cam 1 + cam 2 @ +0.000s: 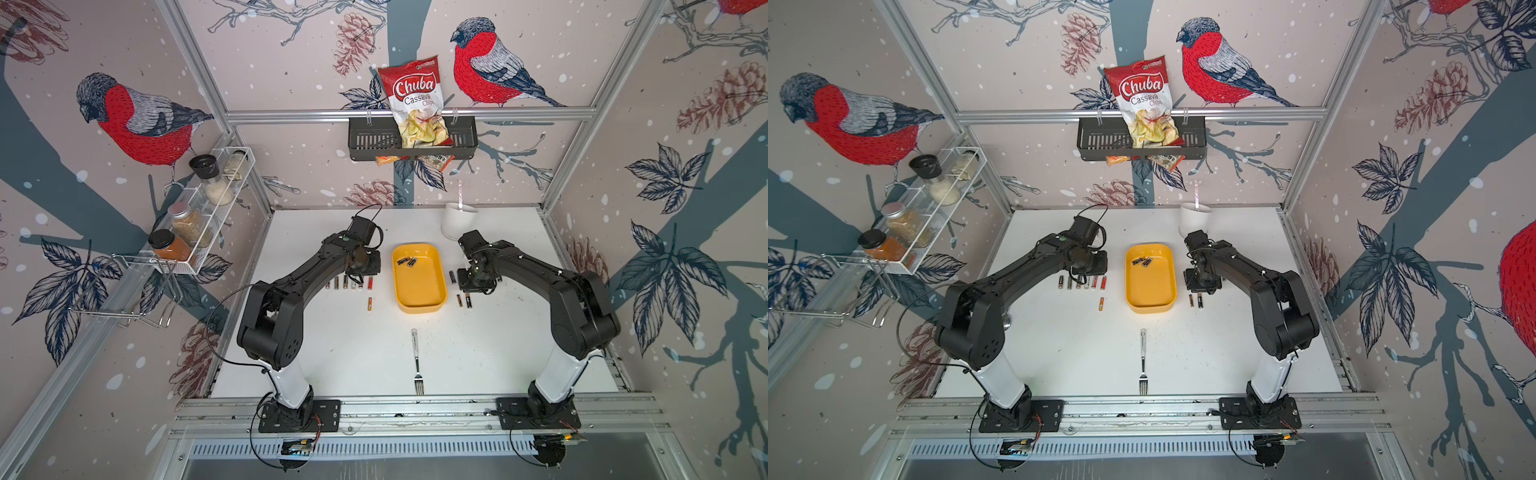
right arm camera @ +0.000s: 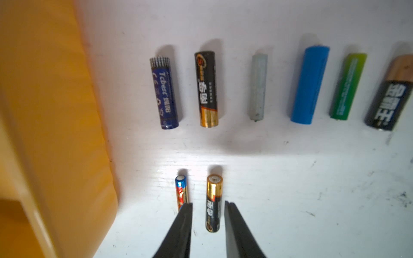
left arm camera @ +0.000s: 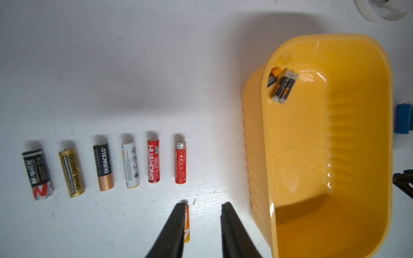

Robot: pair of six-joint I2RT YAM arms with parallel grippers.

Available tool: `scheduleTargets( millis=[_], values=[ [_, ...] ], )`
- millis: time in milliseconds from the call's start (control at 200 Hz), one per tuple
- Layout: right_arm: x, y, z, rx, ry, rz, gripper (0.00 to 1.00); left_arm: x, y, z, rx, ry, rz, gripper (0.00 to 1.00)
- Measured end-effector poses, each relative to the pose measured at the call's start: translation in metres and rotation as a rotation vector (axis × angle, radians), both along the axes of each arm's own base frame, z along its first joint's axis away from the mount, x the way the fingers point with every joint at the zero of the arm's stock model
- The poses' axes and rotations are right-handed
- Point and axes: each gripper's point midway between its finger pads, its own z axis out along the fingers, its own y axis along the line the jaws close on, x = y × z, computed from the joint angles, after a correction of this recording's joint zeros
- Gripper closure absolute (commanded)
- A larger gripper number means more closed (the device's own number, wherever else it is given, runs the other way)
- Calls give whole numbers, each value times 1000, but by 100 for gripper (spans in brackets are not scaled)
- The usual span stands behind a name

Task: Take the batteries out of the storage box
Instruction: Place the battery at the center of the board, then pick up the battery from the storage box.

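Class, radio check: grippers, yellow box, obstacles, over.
Left gripper open, empty, high above the table. Right gripper open, fingers straddling black-and-gold battery. Shallow yellow plastic box: three small black cells inside. Nothing blocking.

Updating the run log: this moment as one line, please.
storage box: batteries inside | left end effector: open, empty, high above the table | right end effector: open, astride black-gold battery
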Motion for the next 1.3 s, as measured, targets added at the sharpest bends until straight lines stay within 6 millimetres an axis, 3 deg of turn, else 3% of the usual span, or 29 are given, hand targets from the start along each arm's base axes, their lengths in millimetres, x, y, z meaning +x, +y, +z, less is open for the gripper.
scheduleTargets(
  millis=[155, 375, 530, 765, 986, 1301],
  values=[
    [10, 1, 13, 11, -23, -10, 68, 14, -24, 13, 10, -25, -52, 68],
    [38, 6, 32, 37, -72, -28, 68, 40, -70, 17, 14, -41, -132, 68],
    [51, 8, 38, 49, -90, -36, 68, 55, -95, 4, 25, -32, -176, 68],
    [52, 0, 39, 46, -78, -38, 68, 65, -118, -22, 55, -2, -229, 68],
    [52, -7, 37, 48, -66, -51, 68, 75, -125, -39, 173, -25, -262, 68],
    [51, -14, 34, 47, -55, -63, 68, 80, -105, -57, 339, -25, -264, 68]
  ],
)
